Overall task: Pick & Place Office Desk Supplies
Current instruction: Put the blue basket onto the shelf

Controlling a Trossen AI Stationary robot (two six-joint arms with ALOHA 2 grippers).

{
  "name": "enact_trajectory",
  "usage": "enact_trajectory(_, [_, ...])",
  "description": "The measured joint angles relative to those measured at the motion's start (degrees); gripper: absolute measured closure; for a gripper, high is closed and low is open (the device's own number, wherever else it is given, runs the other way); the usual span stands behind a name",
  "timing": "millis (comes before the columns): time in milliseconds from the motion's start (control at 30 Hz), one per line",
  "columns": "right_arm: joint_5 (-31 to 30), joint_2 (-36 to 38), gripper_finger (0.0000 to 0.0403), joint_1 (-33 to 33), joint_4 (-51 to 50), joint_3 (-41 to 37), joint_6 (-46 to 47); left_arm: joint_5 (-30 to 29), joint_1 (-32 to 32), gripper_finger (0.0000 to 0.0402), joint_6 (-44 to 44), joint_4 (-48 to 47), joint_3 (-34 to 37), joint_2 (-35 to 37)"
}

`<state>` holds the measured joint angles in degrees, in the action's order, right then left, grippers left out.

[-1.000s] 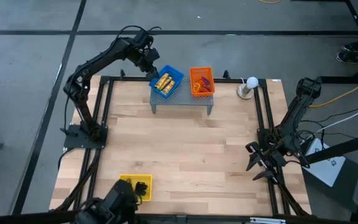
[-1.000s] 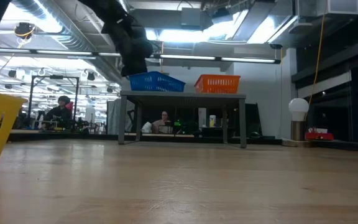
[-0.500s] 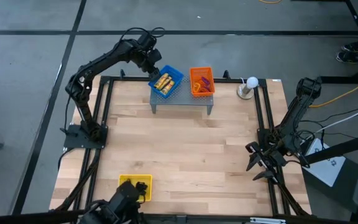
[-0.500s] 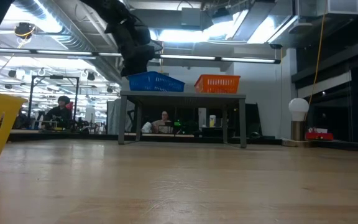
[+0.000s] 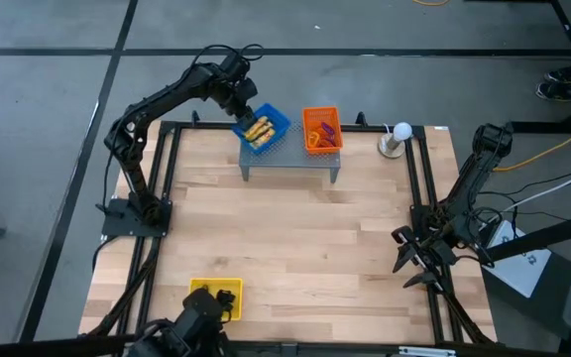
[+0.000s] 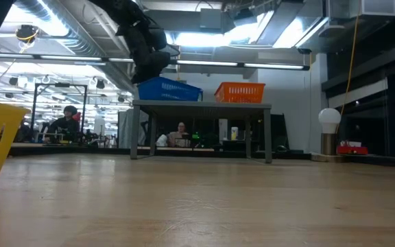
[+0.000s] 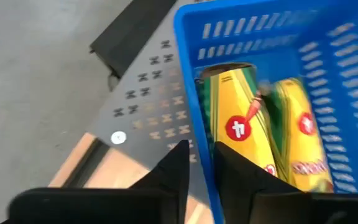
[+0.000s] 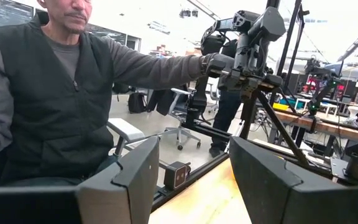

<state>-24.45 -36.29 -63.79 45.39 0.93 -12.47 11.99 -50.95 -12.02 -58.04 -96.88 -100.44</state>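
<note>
The left gripper [image 7: 199, 171] pinches the blue basket's [image 7: 328, 25] wall between its fingers; yellow packets [image 7: 247, 134] lie just inside, partly cut off. The right gripper [image 8: 191, 180] is held open above the table's right side.

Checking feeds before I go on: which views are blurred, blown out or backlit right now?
Left wrist view: motion-smeared, the blue basket and yellow packets soft, the left claw gripping the basket's wall. Low view: bright ceiling lights leave that arm a dark silhouette. Right wrist view: window glare washes out the background behind the open right claw. High view: evenly lit, sharp.
</note>
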Motion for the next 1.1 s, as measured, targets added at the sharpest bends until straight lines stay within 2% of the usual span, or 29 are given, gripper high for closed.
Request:
enact_trajectory(333, [0.0, 0.0, 0.0206, 0.0, 0.0, 0.0, -0.2, -1.4, 1.0, 0.0377, 0.8, 0.0, 0.0, 0.0])
enact_trajectory(400, [0.0, 0.0, 0.0206, 0.0, 0.0, 0.0, -0.4, -3.5, 1.1, 0.0386, 2.2, 0.0, 0.0, 0.0])
enact_trajectory(500, [0.0, 0.0, 0.0206, 0.0, 0.3, 0.0, -0.5, -6.6, 1.1, 0.0395, 5.4, 0.1, -0.1, 0.0])
enact_trajectory(700, [-0.2, 0.0, 0.0206, 0.0, 1.9, 0.0, -0.7, -6.9, 1.3, 0.0393, 14.4, 3.7, -0.1, 0.1])
enact_trajectory(900, [-0.2, 0.0, 0.0206, 0.0, 2.9, 0.0, -0.3, -6.5, 4.1, 0.0396, 22.7, 8.9, -0.1, 0.2])
enact_trajectory(1100, [-0.2, 0.0, 0.0206, 0.0, 3.2, 0.0, 3.7, -10.3, 6.0, 0.0397, 30.1, 8.2, -0.1, 0.2])
